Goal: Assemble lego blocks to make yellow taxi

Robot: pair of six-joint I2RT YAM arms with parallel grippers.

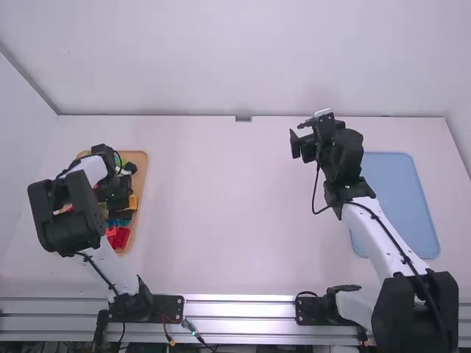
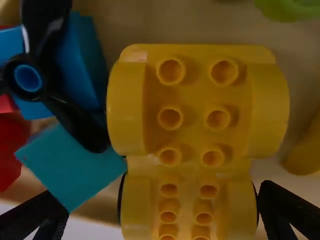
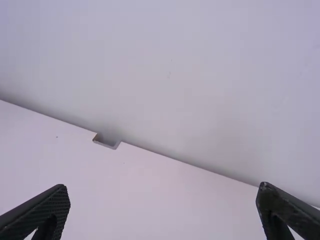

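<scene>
the left gripper (image 1: pixel 119 208) is hanging over the brown tray (image 1: pixel 143 209) on the left part of the white table (image 1: pixel 221 220), its jaws standing wide apart and closing on nothing. in the left wrist view, the yellow car piece (image 2: pixel 195 105) is lying in the tray, with rounded sides and paired rows of round studs facing the camera. its end nearer the gripper is reaching in between the two fingers, and dark round edges are showing at both sides of that end. one finger is sitting very near it; whether they are touching, i cannot tell.

the teal block (image 2: pixel 75 167) is lying at a slant, between the yellow car piece and the other finger. beside it, the black propeller (image 2: pixel 72 120) is resting over the blue block (image 2: pixel 75 60), its blades spreading out from a hub with a blue middle. a red block (image 2: pixel 10 150) is lying near these, and a bright green piece (image 2: pixel 295 7) and a smaller yellow piece (image 2: pixel 305 155) are lying across the yellow car piece from them.

the right gripper (image 1: pixel 305 140) is hovering above the far part of the table, its jaws spreading wide and grasping nothing. the blue mat (image 1: pixel 401 191) is lying flat beside the right arm (image 1: pixel 379 239), well apart from the brown tray.
</scene>
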